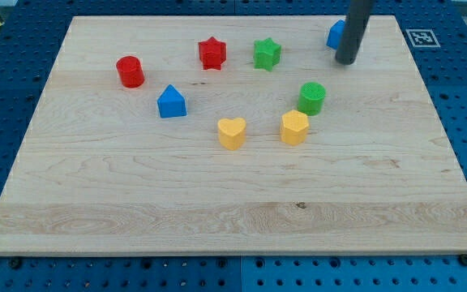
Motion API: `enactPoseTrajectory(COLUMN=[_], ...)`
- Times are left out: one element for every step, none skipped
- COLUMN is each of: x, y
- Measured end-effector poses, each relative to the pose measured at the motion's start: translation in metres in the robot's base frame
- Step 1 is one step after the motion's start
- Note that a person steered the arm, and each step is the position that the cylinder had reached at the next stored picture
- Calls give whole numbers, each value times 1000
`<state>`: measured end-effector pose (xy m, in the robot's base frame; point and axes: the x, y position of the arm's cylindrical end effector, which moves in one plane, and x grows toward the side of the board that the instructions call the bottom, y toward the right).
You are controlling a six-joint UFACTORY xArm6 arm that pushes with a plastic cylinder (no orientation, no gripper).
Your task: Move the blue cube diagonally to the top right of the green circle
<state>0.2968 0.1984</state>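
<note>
Blue, and half hidden behind the dark rod (355, 28), the blue cube (336, 34) sits near the view's top right of the pale wooden worktop (217, 219). My tip (347, 61) rests on the wood just at the cube's right and slightly below it, seemingly touching it (the rod covers that edge, so contact cannot be confirmed). There is no hand on this arm, only the rod, so nothing is grasped.

Well below the cube, and a little to the left, stands the green circle (312, 97), a short ridged cylinder. Just below and left of it sits a yellow hexagonal block (294, 127), with a yellow heart (232, 132) further left. Along the upper part of the worktop lie a green star (267, 53) and a red star (212, 53) side by side, apart. At the view's left are a red cylinder (130, 71) and, below and right of it, a blue house-shaped block (171, 102).
</note>
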Motion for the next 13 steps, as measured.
enactPoseTrajectory(x=[-23,-57,-80,-79,-68,-48,-24,-26,-66,-63,-31,-10,-20], y=[38,57,23,0,-2,-2,-2,-4,-33,-51,-42,-23,-13])
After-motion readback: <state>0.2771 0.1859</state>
